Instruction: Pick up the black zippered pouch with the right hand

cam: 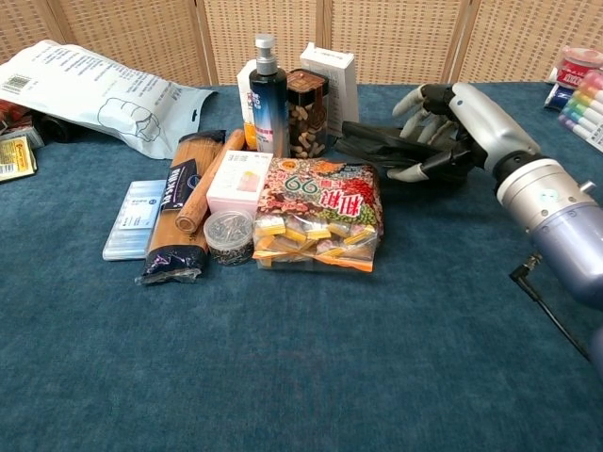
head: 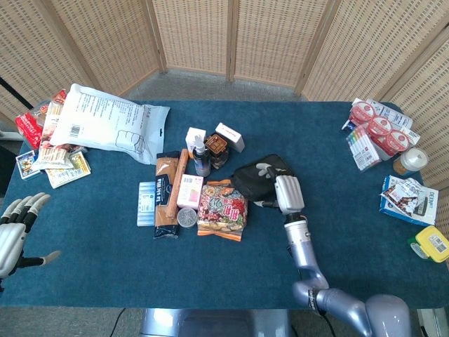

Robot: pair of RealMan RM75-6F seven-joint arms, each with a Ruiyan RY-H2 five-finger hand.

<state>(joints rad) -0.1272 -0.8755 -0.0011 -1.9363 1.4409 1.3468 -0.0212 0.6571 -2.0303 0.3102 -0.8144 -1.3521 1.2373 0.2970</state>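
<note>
Black zippered pouch (head: 254, 181) under the right hand (head: 286, 191), lying on the blue surface (head: 231, 267).

The right hand's fingers (cam: 415, 97) curl over the pouch's top while the thumb (cam: 407, 172) presses its near side, gripping it. The pouch lies flat, long axis running left to right, just right of the snack bag (head: 223, 209). The chest view shows the thumb and the pouch's low profile behind the snack bag; only the head view shows the left hand (head: 14, 232), fingers spread, holding nothing, at the surface's left edge.
</note>
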